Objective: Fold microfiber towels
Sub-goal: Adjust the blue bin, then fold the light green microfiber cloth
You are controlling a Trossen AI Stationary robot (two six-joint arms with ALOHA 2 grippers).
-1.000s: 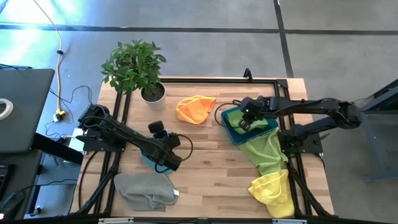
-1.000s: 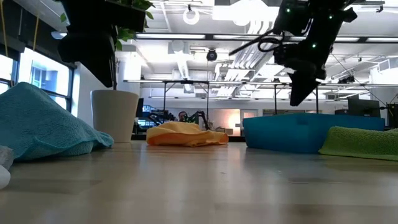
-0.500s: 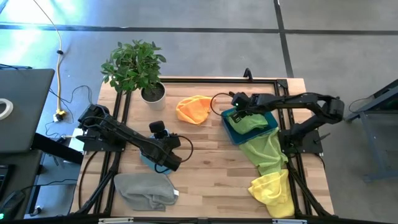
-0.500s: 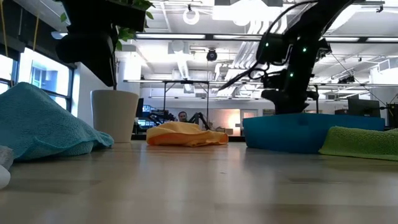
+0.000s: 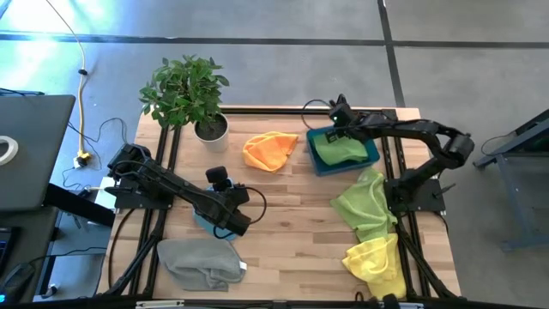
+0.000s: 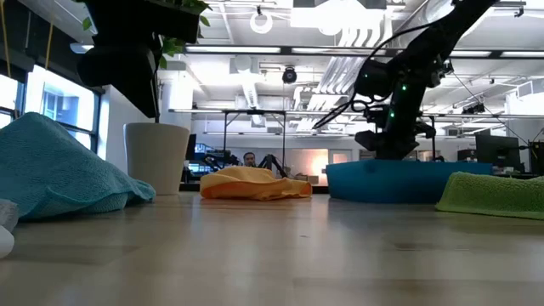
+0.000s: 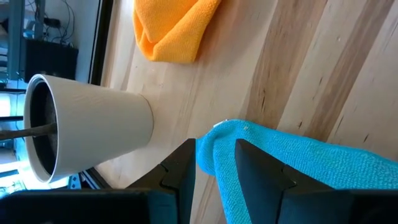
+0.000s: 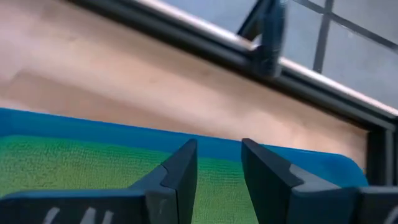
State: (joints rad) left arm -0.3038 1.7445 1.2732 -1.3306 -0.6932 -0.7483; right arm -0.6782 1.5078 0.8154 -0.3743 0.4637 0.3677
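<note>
Blue bin (image 5: 371, 158), 6 towels (image 5: 270, 150)

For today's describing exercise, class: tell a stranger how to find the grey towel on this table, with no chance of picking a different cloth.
Start at the wooden slatted table and go to its near left corner, diagonally opposite the rigid blue plastic bin. There the crumpled grey microfiber towel lies just past the left gripper, which is above a light blue microfiber towel. It is the only dull, colourless cloth; all the others are bright.

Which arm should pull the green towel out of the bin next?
Probably the right: its gripper is at the blue bin, over the green towel. The left gripper is above the light blue towel.
</note>
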